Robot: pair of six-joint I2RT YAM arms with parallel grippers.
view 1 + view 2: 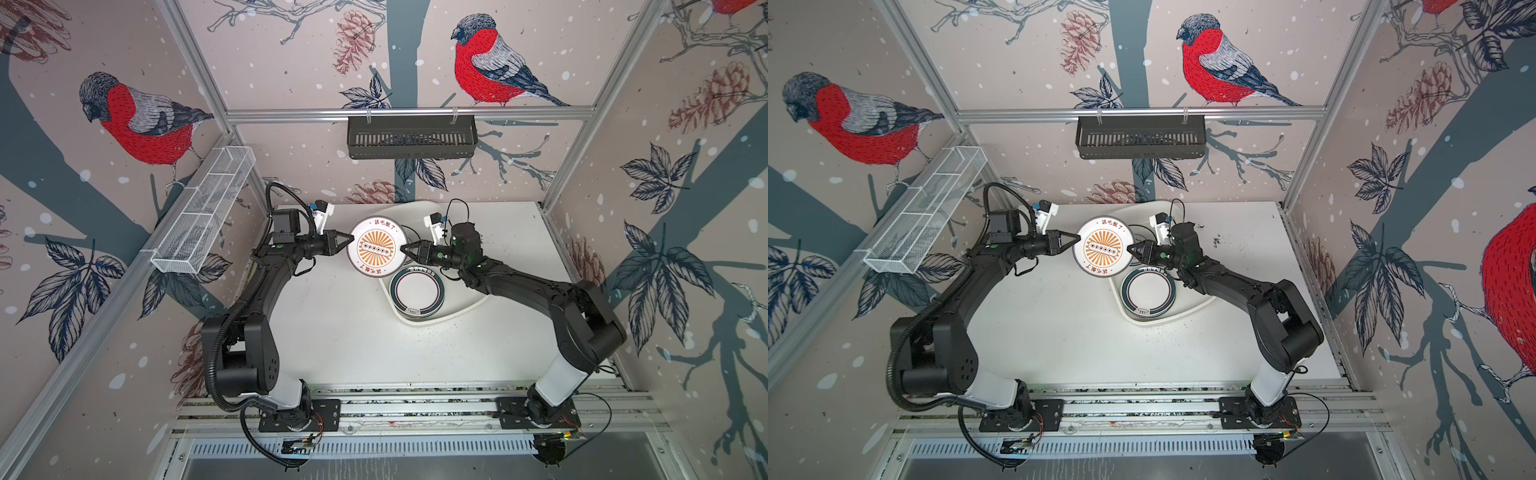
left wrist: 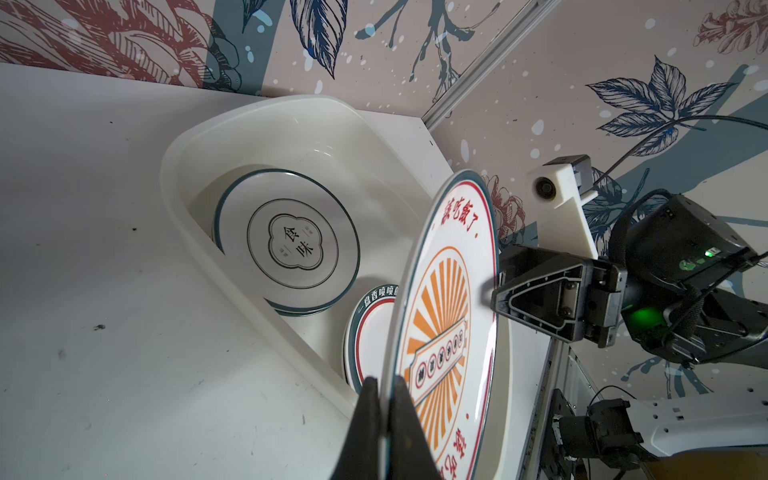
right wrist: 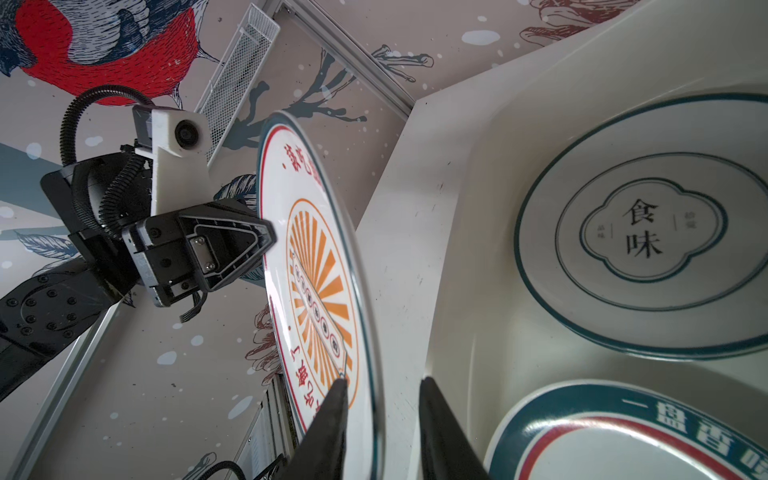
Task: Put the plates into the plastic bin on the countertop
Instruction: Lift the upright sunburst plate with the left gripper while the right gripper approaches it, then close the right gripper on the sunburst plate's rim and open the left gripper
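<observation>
A sunburst plate (image 1: 377, 246) (image 1: 1103, 246) is held face up above the countertop (image 1: 332, 324), at the plastic bin's (image 1: 457, 309) left rim. My left gripper (image 1: 352, 239) (image 2: 386, 380) is shut on the plate's left rim. My right gripper (image 1: 401, 248) (image 3: 383, 380) is open around the opposite rim: one finger lies against the plate's face (image 3: 320, 282), the other stands clear. Inside the bin (image 2: 174, 166) lie a plate with a dark lettered band (image 1: 417, 295) (image 2: 370, 332) and a plate with a black-outlined emblem (image 2: 286, 241) (image 3: 644, 232).
A black slotted basket (image 1: 411, 137) hangs on the back wall. A white wire-mesh basket (image 1: 203, 216) hangs on the left wall. Patterned walls close in three sides of the countertop, and the arms' base rail (image 1: 415, 409) runs along the front.
</observation>
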